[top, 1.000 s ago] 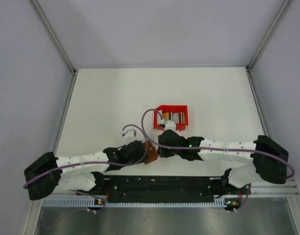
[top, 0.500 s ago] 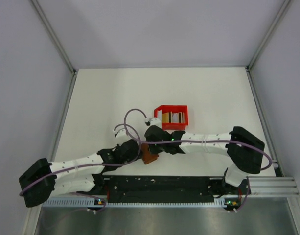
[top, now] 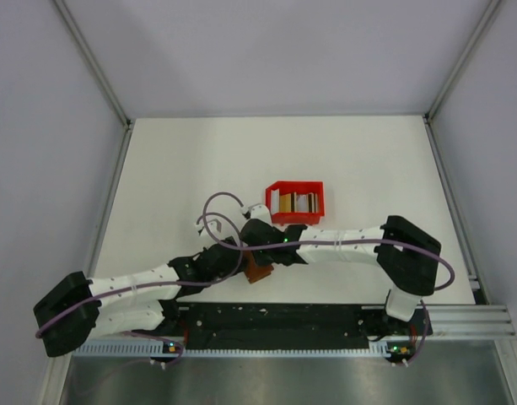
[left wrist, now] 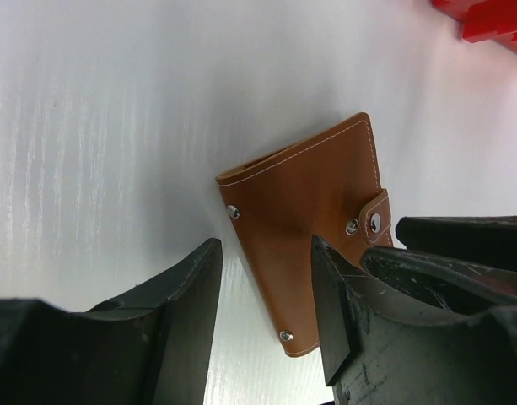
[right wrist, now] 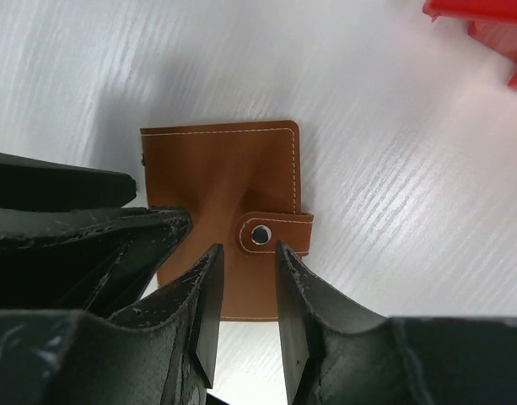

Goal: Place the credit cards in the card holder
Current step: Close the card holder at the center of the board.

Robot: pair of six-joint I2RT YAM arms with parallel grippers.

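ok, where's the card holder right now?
Top view: the card holder lies closed on the table, centre near edge, between the left gripper and right gripper, just nearer than the red bin.

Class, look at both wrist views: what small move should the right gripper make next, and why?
Probably ease the right gripper forward and pinch the snap tab. The card holder lies closed on the table, its tab fastened just ahead of the open jaws, and the credit cards sit in the red bin.

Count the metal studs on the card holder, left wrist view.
4 studs on the card holder: one near its left edge, one at its bottom corner, one on the tab, one beside it. The left tool may hide more.
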